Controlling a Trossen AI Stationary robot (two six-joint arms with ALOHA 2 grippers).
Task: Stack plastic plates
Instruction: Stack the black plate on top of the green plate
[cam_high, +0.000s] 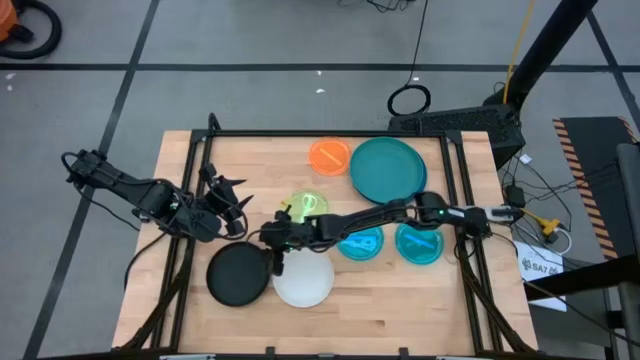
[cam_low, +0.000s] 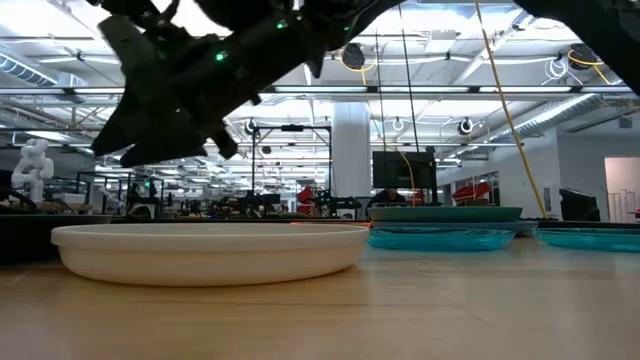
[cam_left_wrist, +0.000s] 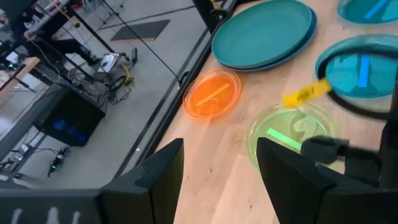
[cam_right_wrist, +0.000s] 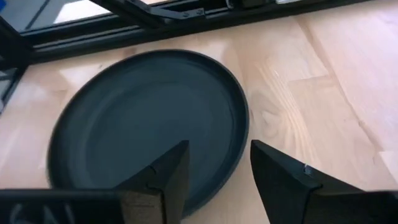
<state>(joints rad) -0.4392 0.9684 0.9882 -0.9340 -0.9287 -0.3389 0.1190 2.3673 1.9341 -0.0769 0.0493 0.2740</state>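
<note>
At the black plate's rim: right end effector (cam_right_wrist: 214, 168), fingers parted, empty, over the edge of the black plate (cam_high: 239, 274).
Beside it: white plate (cam_high: 303, 281), touching or just beside the black one; unstacked.
Left side of tabletop (cam_high: 390, 310): left end effector (cam_high: 228, 203) waits, fingers apart, holding nothing.
Done, by appearance: dark teal plate (cam_high: 386, 168) lies on the blue plate (cam_left_wrist: 298, 55).
Left: lime green plate (cam_high: 305, 209), orange plate (cam_high: 329, 155), two cyan plates (cam_high: 420, 243) all lie singly.

wooden table (cam_high: 400, 300), cable coil (cam_high: 409, 100)
</note>
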